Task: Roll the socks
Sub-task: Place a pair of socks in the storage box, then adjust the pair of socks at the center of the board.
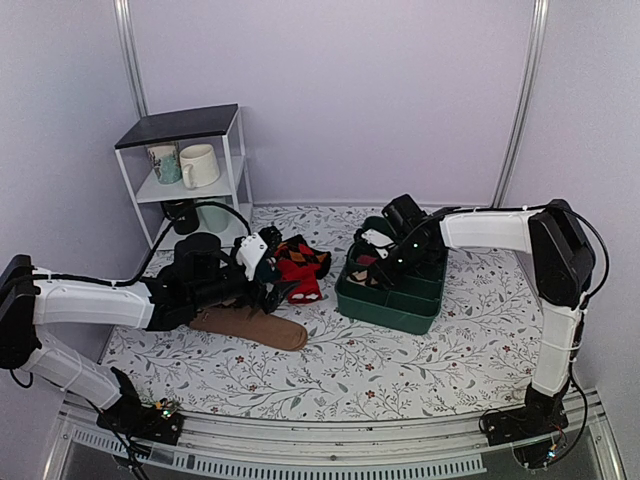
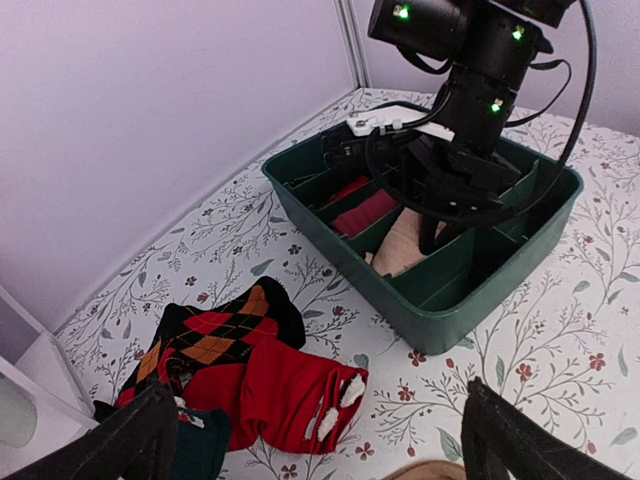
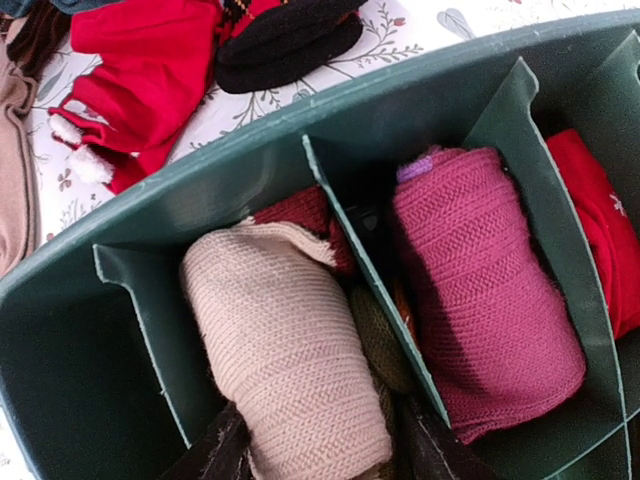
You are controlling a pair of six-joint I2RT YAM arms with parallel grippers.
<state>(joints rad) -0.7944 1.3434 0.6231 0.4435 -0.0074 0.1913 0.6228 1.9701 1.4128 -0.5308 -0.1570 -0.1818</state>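
Observation:
The socks point(image 3: 290, 340) are a rolled beige bundle with maroon and olive showing at its edges. They lie in a left compartment of the green bin point(image 3: 200, 200). In the left wrist view the socks point(image 2: 405, 245) show under the right arm. My right gripper point(image 3: 325, 455) reaches down into the bin point(image 1: 395, 310), open, one finger on each side of the roll. The left finger point(image 3: 225, 450) touches the knit and the right finger stands a little off it. My left gripper point(image 2: 320, 400) hangs wide open and empty over the table, left of the bin.
A magenta roll point(image 3: 480, 290) and a red roll point(image 3: 600, 230) fill neighbouring compartments. Red-and-black argyle socks point(image 2: 215, 335) and a red sock point(image 2: 290, 390) lie under my left gripper point(image 1: 275, 285). A plain brown sock point(image 1: 250, 325) lies nearer. A white shelf with mugs point(image 1: 185, 165) stands back left.

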